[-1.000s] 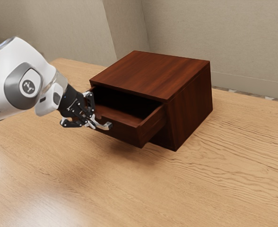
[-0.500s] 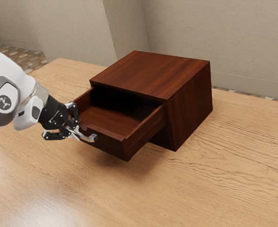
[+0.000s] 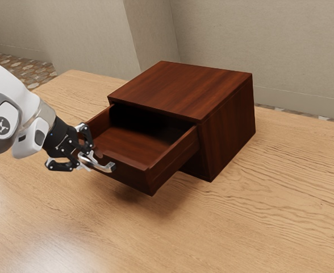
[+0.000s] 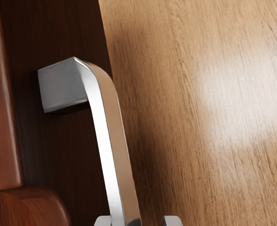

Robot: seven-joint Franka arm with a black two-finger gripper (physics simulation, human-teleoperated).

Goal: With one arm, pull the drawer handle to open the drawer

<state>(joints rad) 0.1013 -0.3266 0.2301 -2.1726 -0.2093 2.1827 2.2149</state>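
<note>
One drawer [image 3: 134, 149] (pulled open), one metal handle [image 3: 102, 166]

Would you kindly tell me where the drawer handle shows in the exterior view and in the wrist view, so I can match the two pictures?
Exterior view: the handle is the silver bar on the drawer front, at the claw, toward that view's left.
Wrist view: the handle is the bright bar lying along the dark drawer front.
Shared landmark: the pale wooden table beside that dark panel.
</note>
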